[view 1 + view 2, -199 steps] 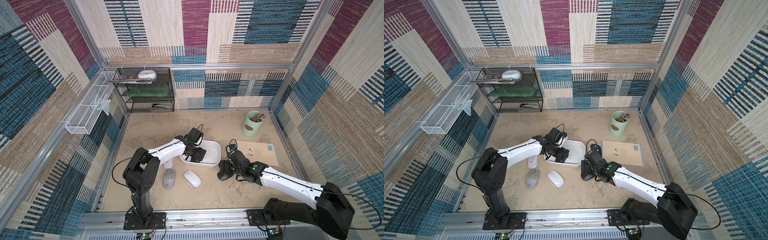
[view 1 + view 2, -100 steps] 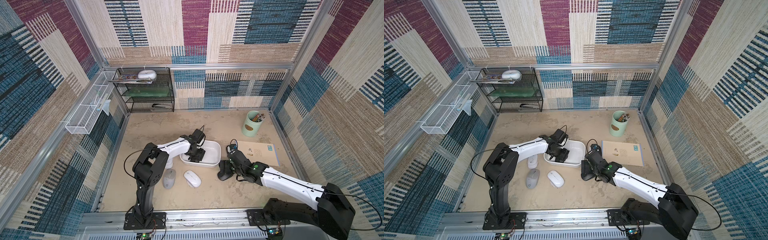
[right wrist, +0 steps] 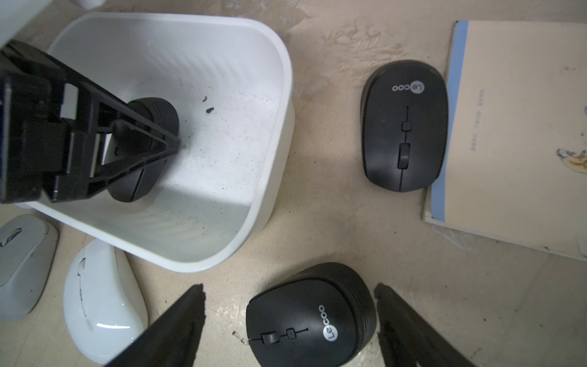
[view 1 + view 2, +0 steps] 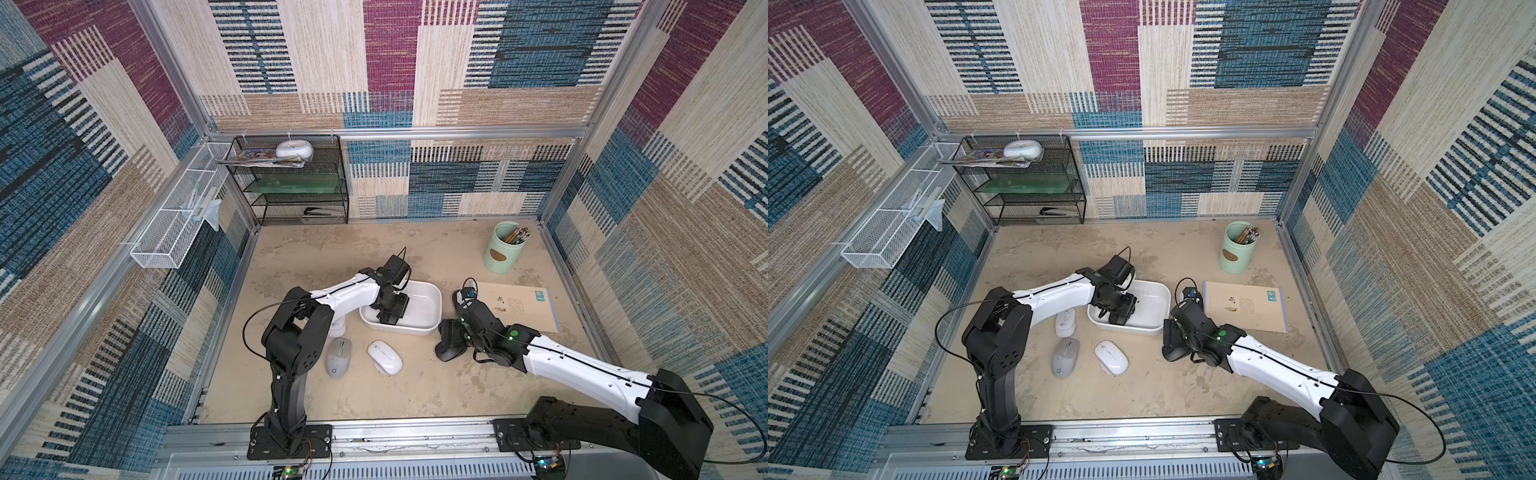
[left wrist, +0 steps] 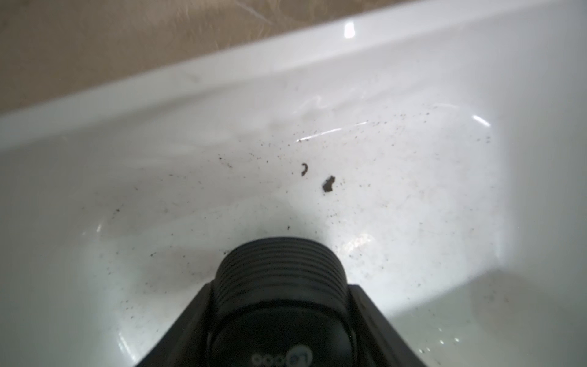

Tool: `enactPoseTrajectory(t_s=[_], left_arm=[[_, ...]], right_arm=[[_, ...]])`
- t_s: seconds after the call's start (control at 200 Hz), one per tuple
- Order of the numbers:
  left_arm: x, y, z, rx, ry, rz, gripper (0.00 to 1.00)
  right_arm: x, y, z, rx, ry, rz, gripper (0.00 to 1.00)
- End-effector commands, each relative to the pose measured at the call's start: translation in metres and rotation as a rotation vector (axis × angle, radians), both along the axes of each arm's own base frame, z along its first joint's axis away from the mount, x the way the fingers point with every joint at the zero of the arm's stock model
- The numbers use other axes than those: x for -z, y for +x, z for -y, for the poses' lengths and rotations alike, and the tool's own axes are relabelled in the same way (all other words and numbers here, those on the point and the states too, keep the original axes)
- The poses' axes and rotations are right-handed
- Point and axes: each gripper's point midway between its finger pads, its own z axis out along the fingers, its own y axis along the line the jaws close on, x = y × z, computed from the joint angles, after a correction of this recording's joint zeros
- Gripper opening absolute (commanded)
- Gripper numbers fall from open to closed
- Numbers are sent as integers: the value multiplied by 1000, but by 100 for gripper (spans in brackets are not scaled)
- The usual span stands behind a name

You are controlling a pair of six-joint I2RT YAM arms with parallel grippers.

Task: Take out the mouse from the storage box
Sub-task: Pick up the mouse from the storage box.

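Note:
The white storage box [image 4: 432, 307] [image 4: 1158, 305] sits mid-table. My left gripper [image 4: 390, 309] [image 4: 1119, 311] reaches down into it and is shut on a black mouse [image 5: 281, 295] [image 3: 162, 117], which rests on the box's speckled floor. The box rim [image 5: 222, 73] [image 3: 281, 95] runs behind it. My right gripper [image 4: 446, 340] [image 3: 287, 305] hovers open just right of the box. A second black mouse [image 3: 309, 314] lies on the table between its spread fingers [image 3: 178, 327], untouched.
A grey mouse [image 4: 338, 356] and two white mice [image 4: 384, 356] [image 4: 1065, 322] lie front-left of the box. A third black mouse [image 3: 405, 125] lies by the notebook [image 4: 519, 305]. A green pencil cup [image 4: 503, 248], a black wire shelf [image 4: 299, 183] and a white mesh basket [image 4: 178, 216] stand around the back.
My left gripper has closed on the black mouse inside the box, and that arm's elbow has swung in. The right arm has stayed where it was.

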Motion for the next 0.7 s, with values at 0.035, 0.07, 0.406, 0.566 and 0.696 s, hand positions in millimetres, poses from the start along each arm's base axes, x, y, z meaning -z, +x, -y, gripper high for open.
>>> enactPoseTrajectory(t_s=[0.035, 0.07, 0.406, 0.566, 0.696], left_arm=[[-23, 1, -3, -23, -13, 47, 49], [-31, 0, -3, -23, -20, 63, 49], [-102, -40, -4, 4, -71, 194, 50], [-105, -91, 7, 71, -116, 167, 50], [-92, -135, 25, 145, -131, 107, 50]], right_arm=[[-2, 1, 5, 26, -3, 14, 87], [-2, 0, 6, 29, -5, 14, 87], [-10, 1, 17, 62, -18, 52, 87], [-11, 2, 26, 91, -32, 68, 87], [-16, 3, 35, 129, -33, 91, 88]])
